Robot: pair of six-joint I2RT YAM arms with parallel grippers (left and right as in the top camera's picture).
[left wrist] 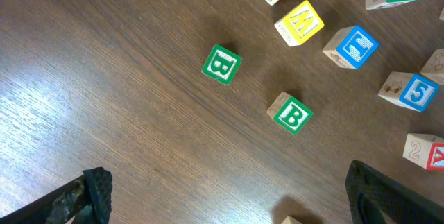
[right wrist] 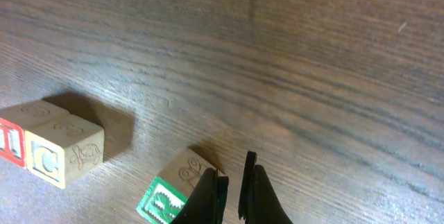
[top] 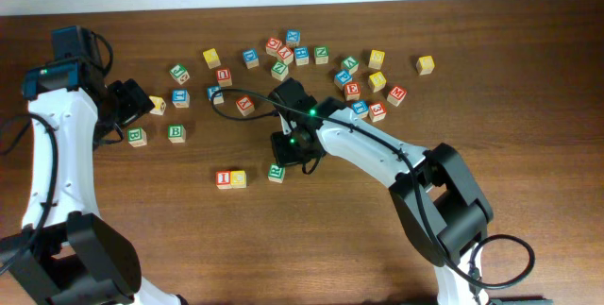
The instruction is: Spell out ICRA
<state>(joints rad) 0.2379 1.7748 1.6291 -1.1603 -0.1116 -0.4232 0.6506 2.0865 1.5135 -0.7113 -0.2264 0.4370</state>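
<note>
Currently reading right pincer (right wrist: 232,165) as pressed together, empty, tips just beside green R cube (right wrist: 172,200). Left of R, across a gap: C cube (right wrist: 66,148) touching I cube (right wrist: 28,111). Risks spinning or skidding R off line if nudged off-centre: smooth grained wood surface (right wrist: 312,57), square hard-edged wooden cubes, painted faces. Farther off, left pincer (left wrist: 227,172) spread wide, holding nothing. Can't pick A out of scatter (top: 377,58).

Overhead looks straight down from high up, the green R cube (top: 276,173) near mid-frame. Right wrist sits low, close beside that cube, sharing it with overhead. Left wrist looks down well away from it, sharing the green B cubes (left wrist: 222,64) with overhead
</note>
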